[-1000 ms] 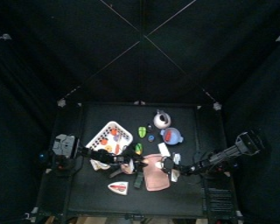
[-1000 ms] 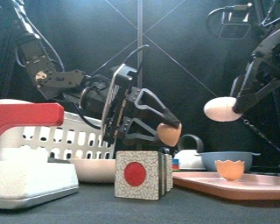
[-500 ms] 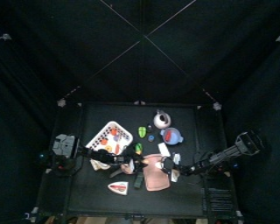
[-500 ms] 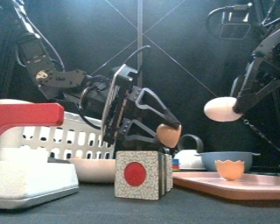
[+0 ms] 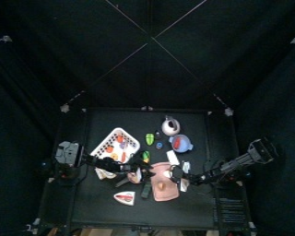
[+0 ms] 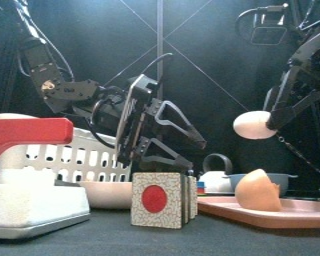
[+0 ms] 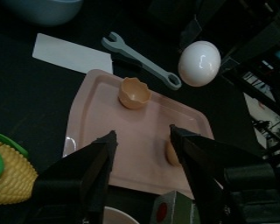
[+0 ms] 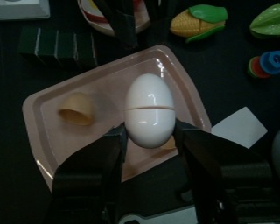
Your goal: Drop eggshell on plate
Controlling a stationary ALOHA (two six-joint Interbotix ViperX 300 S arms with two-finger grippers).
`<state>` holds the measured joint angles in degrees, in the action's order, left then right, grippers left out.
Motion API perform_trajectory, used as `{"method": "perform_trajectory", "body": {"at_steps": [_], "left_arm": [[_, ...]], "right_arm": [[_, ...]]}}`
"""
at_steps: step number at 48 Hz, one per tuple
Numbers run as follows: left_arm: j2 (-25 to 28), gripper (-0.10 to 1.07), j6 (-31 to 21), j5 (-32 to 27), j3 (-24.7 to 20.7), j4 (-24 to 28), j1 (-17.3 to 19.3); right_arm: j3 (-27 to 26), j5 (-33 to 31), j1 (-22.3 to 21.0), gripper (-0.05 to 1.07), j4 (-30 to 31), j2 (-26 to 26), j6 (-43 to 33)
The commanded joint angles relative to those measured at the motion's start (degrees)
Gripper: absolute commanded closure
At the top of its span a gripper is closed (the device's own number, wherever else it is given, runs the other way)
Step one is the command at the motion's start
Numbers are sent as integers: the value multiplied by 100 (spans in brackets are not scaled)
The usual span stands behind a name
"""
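a red-dotted block (image 6: 160, 198) is standing at the front of the table (image 5: 199, 124), blocking part of the front view. a white basket (image 6: 56, 160) is sitting off to the left arm's side, with a white block (image 6: 33, 208) with a red handle in front of it. in the left wrist view a grey wrench (image 7: 140, 60) and a white card (image 7: 73, 52) are lying just beyond the pink tray (image 7: 108, 131), and a yellow-green toy (image 7: 8, 171) is showing at the edge. toy corn (image 8: 199, 17) and a green toy (image 8: 271, 17) are lying past the tray in the right wrist view.

the tray is holding two pieces of eggshell: one cup-shaped piece (image 7: 134, 92) is sitting near its far edge, and another piece (image 7: 175, 150) is lying nearer the left gripper (image 7: 143, 162), which is hanging above the tray with its jaws spread wide and gripping nothing. in the front view a shell piece (image 6: 260, 189) is resting on the tray, below and apart from both grippers.

the right gripper (image 8: 150, 144) is clamping a whole white egg (image 8: 149, 109) between its jaws, hovering over the tray.
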<state>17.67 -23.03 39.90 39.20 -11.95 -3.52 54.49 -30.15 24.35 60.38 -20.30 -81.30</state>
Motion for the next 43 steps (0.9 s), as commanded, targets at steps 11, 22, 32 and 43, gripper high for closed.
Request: {"method": "perform_trajectory", "body": {"at_steps": [11, 22, 32, 43], "left_arm": [[-114, 11, 9, 18, -114, -9, 9], [-114, 11, 9, 18, -114, -9, 9], [-114, 11, 9, 18, -114, -9, 9], [-246, 11, 18, 0, -114, 9, 9]], "right_arm": [[-70, 9, -9, 32, 9, -35, -9], [-79, 26, 0, 32, 0, -26, -18], [-70, 132, 0, 32, 9, -26, -18], [-149, 185, -9, 32, -264, -26, -88]]}}
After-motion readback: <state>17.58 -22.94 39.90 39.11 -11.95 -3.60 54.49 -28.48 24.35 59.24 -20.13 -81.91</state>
